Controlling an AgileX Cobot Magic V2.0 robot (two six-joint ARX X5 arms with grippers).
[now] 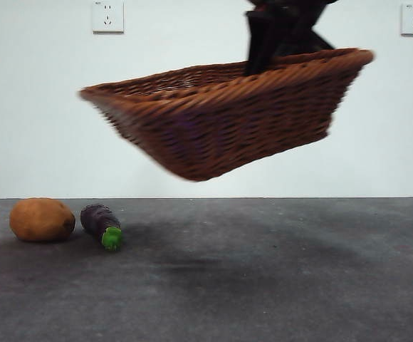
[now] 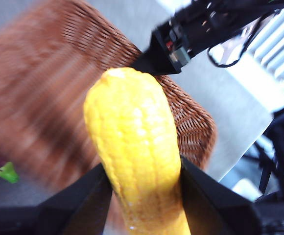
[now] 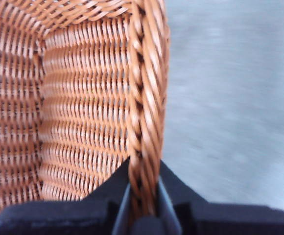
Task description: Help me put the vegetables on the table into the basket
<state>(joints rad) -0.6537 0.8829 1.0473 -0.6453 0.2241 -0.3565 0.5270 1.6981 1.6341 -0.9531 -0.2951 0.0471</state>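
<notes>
From my station, working left to right across the front view: the potato (image 1: pixel 41 219) rests on the desk (image 1: pixel 278 285) at far left, with the eggplant (image 1: pixel 101 226) just beside it, green stem end toward the camera. Neither is in a container.

The basket (image 1: pixel 221 114) hangs clear of the desk, tilted, its left corner lower than its right. Its interior floor is hidden from the front view by the near wall; the part that the right wrist view shows holds nothing, but that view is cut off and blurred.

The right gripper (image 3: pixel 143 196) has its jaws closed on the braided rim of the basket (image 3: pixel 144 88), one jaw inside, one outside. In the front view it enters from the top edge, cropped (only a dark mass shows).

The left gripper (image 2: pixel 144 188) has its jaws clamped on the yellow vegetable (image 2: pixel 134 147), held in the air in front of the basket (image 2: pixel 54 88), which is motion-blurred there.
</notes>
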